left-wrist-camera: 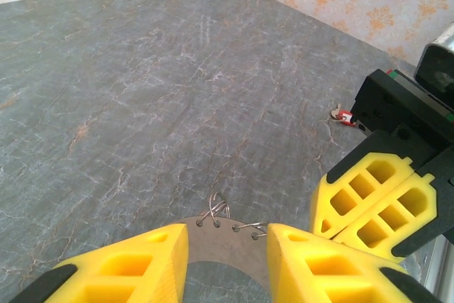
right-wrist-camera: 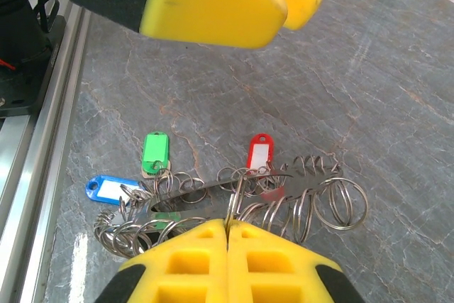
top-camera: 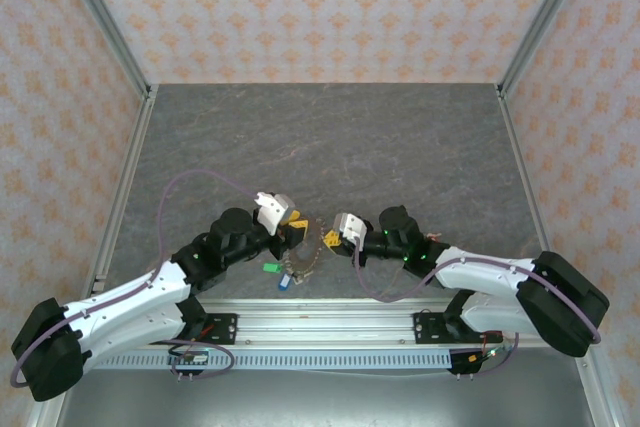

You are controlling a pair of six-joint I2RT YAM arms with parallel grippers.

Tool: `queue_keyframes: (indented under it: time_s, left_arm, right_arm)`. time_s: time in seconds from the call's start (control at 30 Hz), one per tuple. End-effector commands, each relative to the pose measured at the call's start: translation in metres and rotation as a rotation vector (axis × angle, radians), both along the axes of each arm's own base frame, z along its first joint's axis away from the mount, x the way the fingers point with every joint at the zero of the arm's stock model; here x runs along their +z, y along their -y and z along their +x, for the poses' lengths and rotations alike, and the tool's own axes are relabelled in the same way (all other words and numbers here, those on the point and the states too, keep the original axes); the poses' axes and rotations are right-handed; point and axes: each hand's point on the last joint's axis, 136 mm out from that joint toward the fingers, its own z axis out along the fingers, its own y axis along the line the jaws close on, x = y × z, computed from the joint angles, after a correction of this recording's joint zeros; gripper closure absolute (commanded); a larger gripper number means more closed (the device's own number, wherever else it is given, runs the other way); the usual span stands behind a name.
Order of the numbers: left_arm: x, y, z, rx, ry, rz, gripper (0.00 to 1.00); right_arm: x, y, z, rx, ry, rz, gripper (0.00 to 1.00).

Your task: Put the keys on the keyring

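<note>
The keyring (left-wrist-camera: 213,239) lies between the two grippers near the front edge of the worktop (left-wrist-camera: 142,104), its rim crowded with small wire loops. The green tag (right-wrist-camera: 154,152) and blue tag (right-wrist-camera: 110,189) lie on the ring's left, the red tag (right-wrist-camera: 259,155) just behind it. All three touch the tangle of loops, but I cannot tell whether each is truly hooked on.

The right gripper (right-wrist-camera: 227,228) is closed tight at the ring's near rim. One thin loop (right-wrist-camera: 233,196) runs straight into the seam of its fingers, so it looks pinched there. The left gripper (top-camera: 296,235) hangs over the ring's left side with its fingers part way apart. The ring's arc shows in the gap, but I cannot tell whether they clamp it or only straddle it.

This looks like the threading step: one loop held at the rim, the ring to be steadied against it. The next move likely calls for the left gripper to open. Then the right gripper would need a small, careful twist to work the loop along the wire without dragging the neighbouring loops.
</note>
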Motion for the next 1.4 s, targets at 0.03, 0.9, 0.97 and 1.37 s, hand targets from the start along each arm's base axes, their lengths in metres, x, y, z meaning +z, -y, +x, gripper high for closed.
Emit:
queue_keyframes:
  time_s: [0.03, 0.9, 0.97, 1.37]
  left_arm:
    - [-0.007, -0.005, 0.001, 0.027, -0.003, 0.021, 0.66]
    - [-0.008, -0.007, 0.006, 0.058, -0.021, 0.045, 0.63]
    - [-0.009, -0.007, 0.006, 0.060, -0.023, 0.047, 0.63]
    - [-0.013, -0.009, 0.008, 0.073, -0.028, 0.061, 0.62]
  right_arm:
    - [0.024, -0.007, 0.003, 0.023, 0.045, 0.058, 1.00]
    - [0.016, -0.003, 0.009, -0.027, 0.034, 0.028, 1.00]
    - [0.016, -0.003, 0.009, -0.028, 0.035, 0.028, 1.00]
    - [0.014, -0.003, 0.011, -0.037, 0.030, 0.021, 1.00]
